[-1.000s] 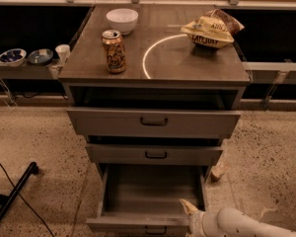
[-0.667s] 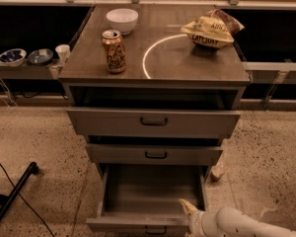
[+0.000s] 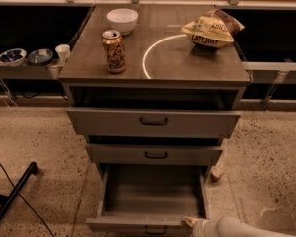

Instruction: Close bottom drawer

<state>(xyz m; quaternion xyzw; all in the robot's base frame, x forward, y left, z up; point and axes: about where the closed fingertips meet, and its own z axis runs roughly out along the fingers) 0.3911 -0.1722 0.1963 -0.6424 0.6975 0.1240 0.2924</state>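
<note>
The bottom drawer point(image 3: 153, 196) of the grey-brown cabinet stands pulled far out and empty, its front panel point(image 3: 138, 224) at the bottom edge of the camera view with the small dark handle point(image 3: 155, 230) partly cut off. My gripper point(image 3: 193, 223) is at the drawer's front right corner, its pale tip touching the top edge of the front panel. The white arm point(image 3: 241, 229) runs off to the lower right.
The top drawer point(image 3: 154, 122) and middle drawer point(image 3: 155, 154) stand slightly out. On the cabinet top sit a can point(image 3: 114, 51), a white bowl point(image 3: 122, 20) and a chip bag point(image 3: 210, 32). Small bowls and a cup point(image 3: 62, 53) sit on a shelf at left. A black leg point(image 3: 12, 196) lies on the floor at left.
The gripper tip has shifted slightly lower and closer to the drawer's front edge. The drawer still stands equally far out.
</note>
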